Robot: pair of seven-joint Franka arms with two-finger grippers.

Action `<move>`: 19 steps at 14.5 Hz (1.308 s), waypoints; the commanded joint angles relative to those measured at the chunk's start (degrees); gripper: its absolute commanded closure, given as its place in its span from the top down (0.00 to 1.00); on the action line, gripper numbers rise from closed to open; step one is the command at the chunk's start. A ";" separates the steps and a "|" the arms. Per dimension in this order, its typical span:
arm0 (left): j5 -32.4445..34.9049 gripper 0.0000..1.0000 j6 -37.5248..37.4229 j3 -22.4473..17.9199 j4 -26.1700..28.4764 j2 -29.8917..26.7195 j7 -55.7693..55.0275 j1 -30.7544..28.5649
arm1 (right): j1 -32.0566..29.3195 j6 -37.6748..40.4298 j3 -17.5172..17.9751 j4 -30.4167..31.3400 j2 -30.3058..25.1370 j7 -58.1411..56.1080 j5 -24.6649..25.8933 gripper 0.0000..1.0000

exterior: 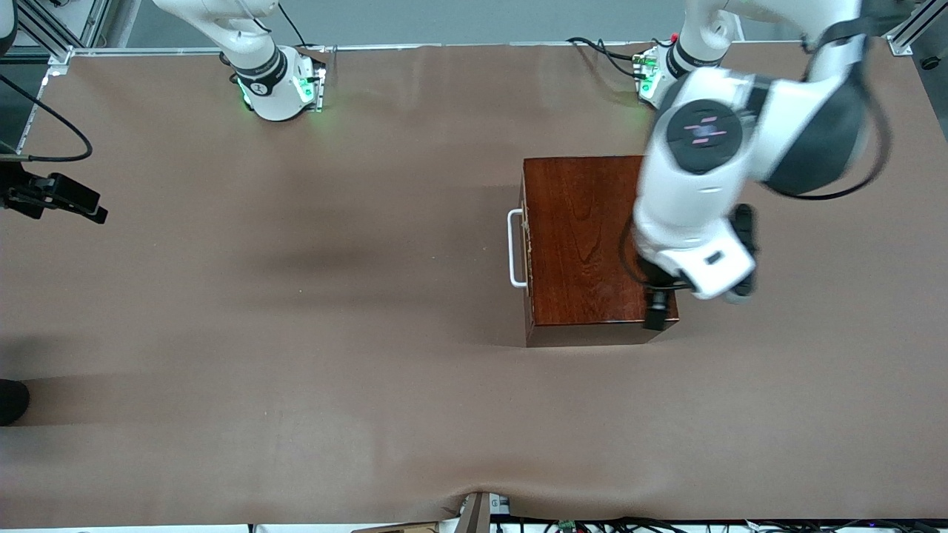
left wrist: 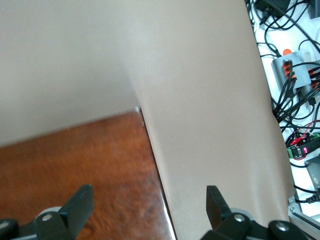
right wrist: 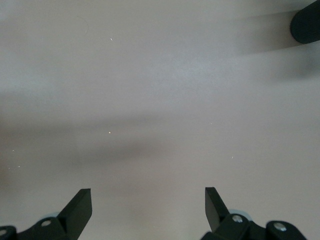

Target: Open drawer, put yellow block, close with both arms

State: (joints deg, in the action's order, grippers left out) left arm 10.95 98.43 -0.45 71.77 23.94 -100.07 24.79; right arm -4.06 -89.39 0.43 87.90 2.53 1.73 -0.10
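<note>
The mahogany box (exterior: 585, 237) stands toward the left arm's end of the table. Its drawer is shut, and the white U-shaped handle (exterior: 515, 248) faces the right arm's end. My left gripper (exterior: 658, 314) is open and empty over the box's corner nearest the front camera. In the left wrist view the left gripper (left wrist: 150, 200) straddles the edge of the box top (left wrist: 90, 165). My right gripper (right wrist: 148, 200) is open and empty over bare table at the right arm's end. The yellow block is out of view.
The brown table cover (exterior: 333, 333) spreads between the box and the right arm's end. A dark rounded object (exterior: 11, 400) lies at the table's edge there and shows in the right wrist view (right wrist: 306, 22). Cables (left wrist: 295, 100) lie past the table edge.
</note>
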 commanded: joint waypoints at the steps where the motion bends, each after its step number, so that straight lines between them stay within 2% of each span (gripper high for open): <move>1: -3.12 1.00 -0.17 0.71 6.88 -7.31 10.20 -4.12 | -0.34 0.27 0.62 0.08 -0.77 -0.15 -0.87 1.00; 6: -7.87 1.00 -0.17 0.71 14.53 -16.72 32.08 -11.41 | -0.25 0.18 0.62 0.08 -0.77 -0.24 -0.87 1.00; 10: -10.95 1.00 -1.48 0.97 19.63 -24.11 54.14 -18.27 | -0.07 0.27 0.62 0.08 -0.77 -0.32 -0.87 1.00; 13: -12.36 1.00 -5.95 3.08 19.64 -25.52 71.01 -22.24 | -0.16 0.27 0.62 0.08 -0.77 -0.41 -0.87 1.00; 19: -11.39 1.00 -14.04 2.99 18.94 -26.76 98.27 -22.33 | -0.16 0.27 0.62 0.08 -0.77 -0.50 -0.87 1.00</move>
State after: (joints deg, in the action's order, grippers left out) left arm -0.32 86.66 1.82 89.93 -1.35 -9.83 3.33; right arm -3.98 -89.39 0.91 87.87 2.53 1.72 -0.13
